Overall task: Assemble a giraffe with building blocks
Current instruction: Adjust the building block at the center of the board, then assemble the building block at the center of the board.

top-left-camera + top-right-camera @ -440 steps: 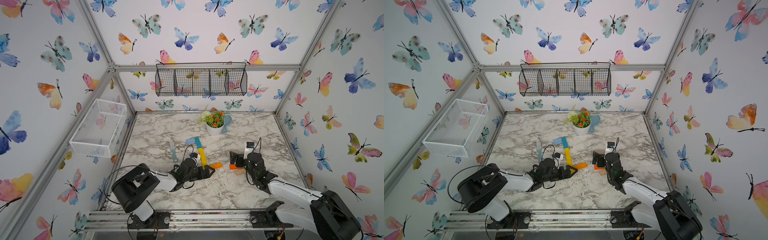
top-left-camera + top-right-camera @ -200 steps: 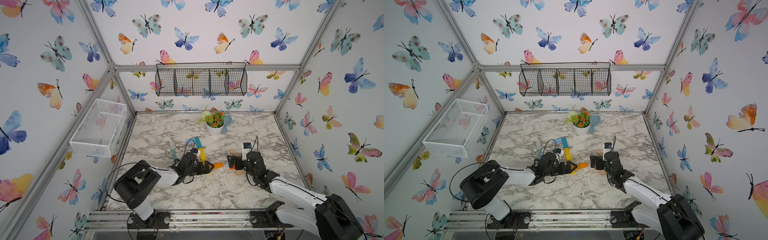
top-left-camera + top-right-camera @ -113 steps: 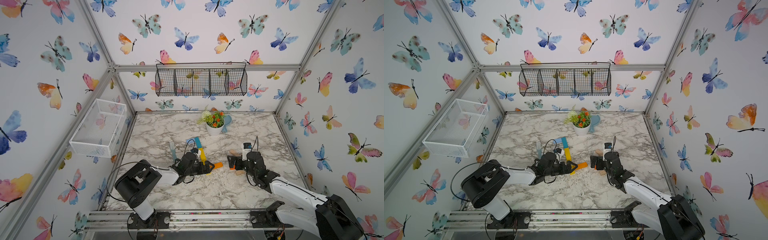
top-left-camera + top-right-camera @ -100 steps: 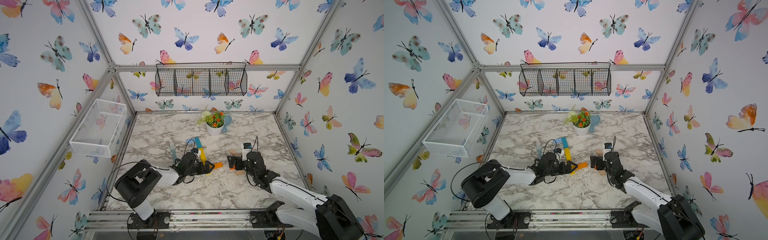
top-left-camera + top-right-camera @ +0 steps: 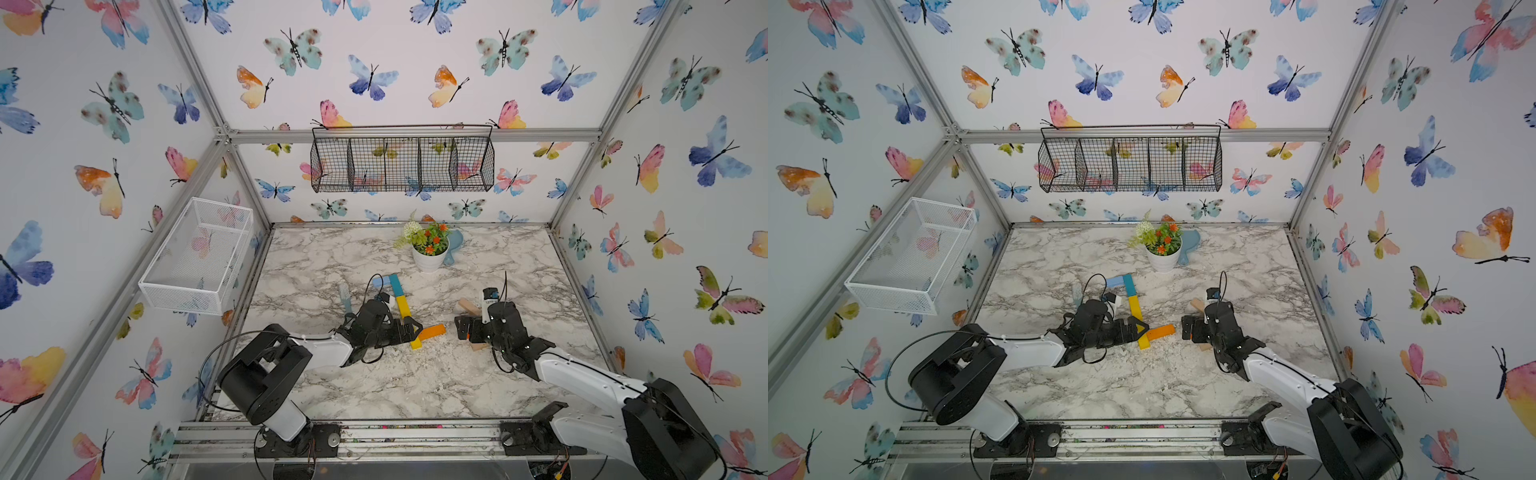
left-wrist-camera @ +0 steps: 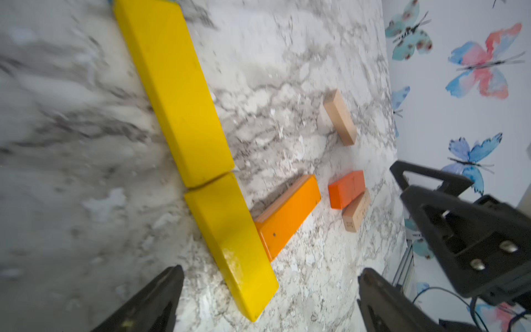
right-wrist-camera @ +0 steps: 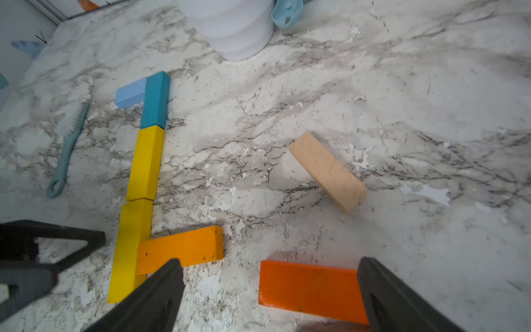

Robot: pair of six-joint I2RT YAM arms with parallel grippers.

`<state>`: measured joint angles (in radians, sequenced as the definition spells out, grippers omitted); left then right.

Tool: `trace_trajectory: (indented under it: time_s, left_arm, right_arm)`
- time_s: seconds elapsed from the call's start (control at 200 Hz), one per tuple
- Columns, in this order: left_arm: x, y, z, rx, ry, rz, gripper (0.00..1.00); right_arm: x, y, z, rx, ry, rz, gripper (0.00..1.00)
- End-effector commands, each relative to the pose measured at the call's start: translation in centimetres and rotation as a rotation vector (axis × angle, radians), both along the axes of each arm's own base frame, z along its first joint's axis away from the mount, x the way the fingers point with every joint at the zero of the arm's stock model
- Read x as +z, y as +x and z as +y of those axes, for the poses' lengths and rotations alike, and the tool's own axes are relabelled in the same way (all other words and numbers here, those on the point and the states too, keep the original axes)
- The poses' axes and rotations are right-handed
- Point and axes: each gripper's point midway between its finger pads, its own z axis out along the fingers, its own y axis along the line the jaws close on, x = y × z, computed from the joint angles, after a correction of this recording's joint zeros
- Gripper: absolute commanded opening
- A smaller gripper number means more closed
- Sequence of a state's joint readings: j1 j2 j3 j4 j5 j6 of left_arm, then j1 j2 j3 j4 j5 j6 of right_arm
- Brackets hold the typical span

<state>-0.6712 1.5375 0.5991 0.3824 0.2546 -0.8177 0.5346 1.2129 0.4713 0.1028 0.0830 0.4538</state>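
Containers: a black wire basket (image 5: 402,164) w/ several compartments hangs on the back wall & a white mesh basket (image 5: 195,257) on the left wall; through both the wallpaper is seen. A white pot (image 5: 430,259) at the back of the tabletop (image 5: 374,390) holds a plant w/ orange flowers.

Bars, 8 pcs. The giraffe (image 5: 402,305) lies flat mid-tabletop, in front of the pot: 1 light-blue bar (image 7: 130,93), 1 teal bar (image 7: 155,100), 2 yellow bars (image 7: 146,163) in line, 1 orange bar (image 7: 181,250) touching the near yellow one's side. Apart: 1 loose orange bar (image 7: 307,290) w/ 1 wood bar (image 6: 356,212) touching it, 1 more wood bar (image 7: 327,172) alone. 1 brush (image 7: 67,143) lies beside the neck.

The left gripper (image 5: 415,330) stands wide, holding nothing, at the near yellow end. The right gripper (image 7: 270,263) is wide too, over the loose orange bar; contact I cannot tell.
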Motion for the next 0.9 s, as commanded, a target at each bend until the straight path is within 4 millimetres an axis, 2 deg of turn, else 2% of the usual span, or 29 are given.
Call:
trace_trajectory:
  time_s: [0.0,0.085,0.145,0.195,0.365,0.476,0.581,0.796,0.896]
  left_arm:
    - [2.3,4.0,5.6,0.234,0.14,-0.058,0.98]
    - [3.4,5.9,9.9,0.402,0.235,-0.112,0.98]
    - [4.2,6.6,11.8,0.457,0.278,-0.177,0.98]
    - [4.0,6.5,13.4,0.522,0.312,-0.187,0.98]
    - [3.2,5.3,15.5,0.575,0.334,-0.262,0.98]
    - [3.6,5.1,15.5,0.563,0.327,-0.274,0.98]
    - [3.4,5.3,15.5,0.559,0.351,-0.264,0.98]
    - [3.2,5.4,15.4,0.55,0.366,-0.252,0.98]
    - [3.4,5.3,15.5,0.556,0.363,-0.26,0.98]
  right_arm:
    - [-1.3,0.1,0.3,0.012,0.027,0.134,1.0]
    - [-2.3,0.2,0.8,0.026,0.033,0.216,1.0]
    - [-2.5,0.4,1.1,0.023,0.043,0.229,1.0]
    - [-2.4,0.2,1.3,0.025,0.063,0.228,1.0]
    - [-1.0,-1.1,2.9,0.101,0.172,0.231,1.0]
    - [-0.3,-2.9,4.6,0.204,0.262,0.271,1.0]
    - [-0.5,-4.6,5.7,0.277,0.319,0.337,1.0]
    - [-1.3,-6.6,6.0,0.33,0.328,0.417,1.0]
    - [-2.9,-6.7,5.5,0.303,0.274,0.478,1.0]
